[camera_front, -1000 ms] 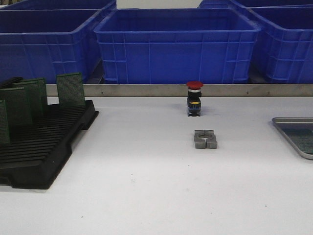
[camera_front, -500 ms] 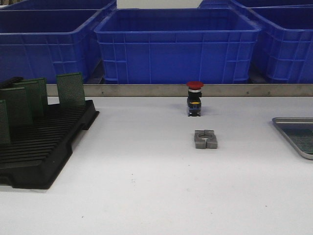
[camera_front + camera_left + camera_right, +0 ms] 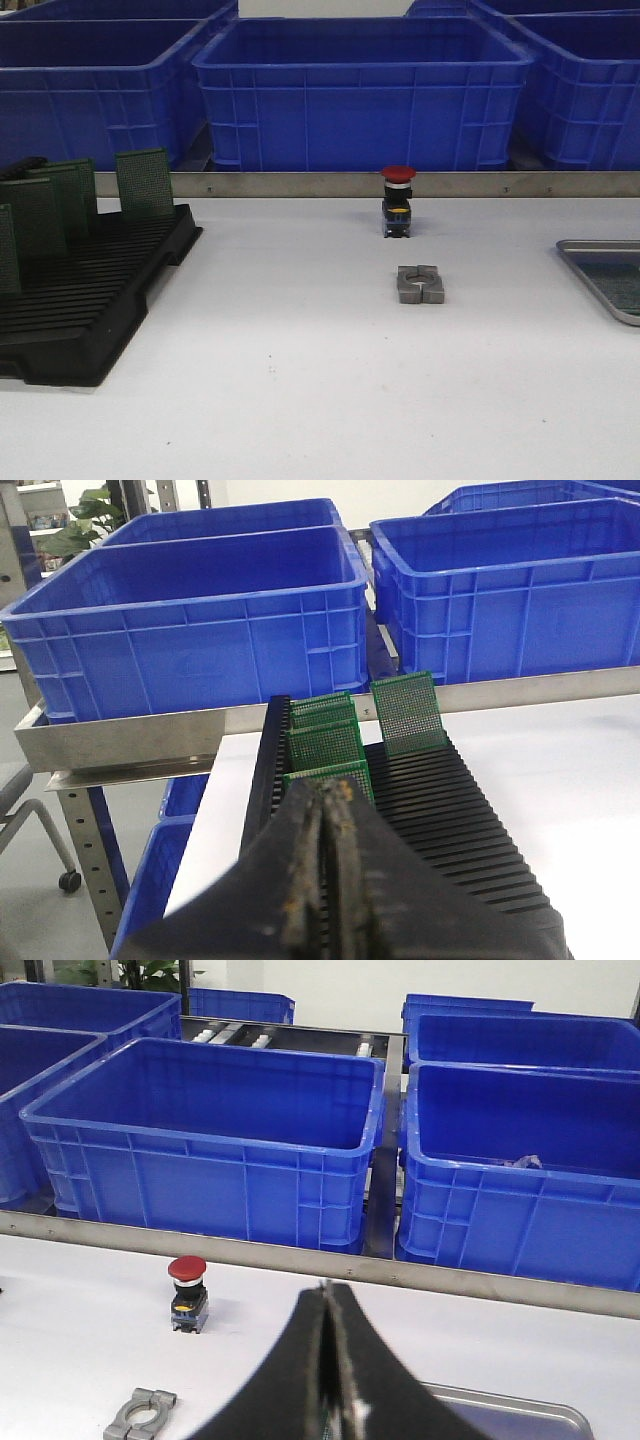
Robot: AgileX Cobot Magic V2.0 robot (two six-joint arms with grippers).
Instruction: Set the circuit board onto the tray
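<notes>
Several green circuit boards [image 3: 144, 183] stand upright in a black slotted rack [image 3: 90, 300] at the table's left. They also show in the left wrist view [image 3: 408, 712]. The silver-grey tray [image 3: 590, 246] lies at the right edge, cut off by the frame. A greenish dotted sheet [image 3: 620, 282] seems to lie in it. Neither gripper shows in the front view. My left gripper [image 3: 330, 792] is shut and empty, just short of the nearest board in the rack. My right gripper [image 3: 326, 1295] is shut, above the table beside the tray [image 3: 520, 1407].
A red-capped push button [image 3: 397, 200] stands mid-table near the back, and a grey metal clamp [image 3: 420, 284] lies in front of it. Big blue crates [image 3: 360, 90] stand behind a metal rail [image 3: 300, 184] along the table's far edge.
</notes>
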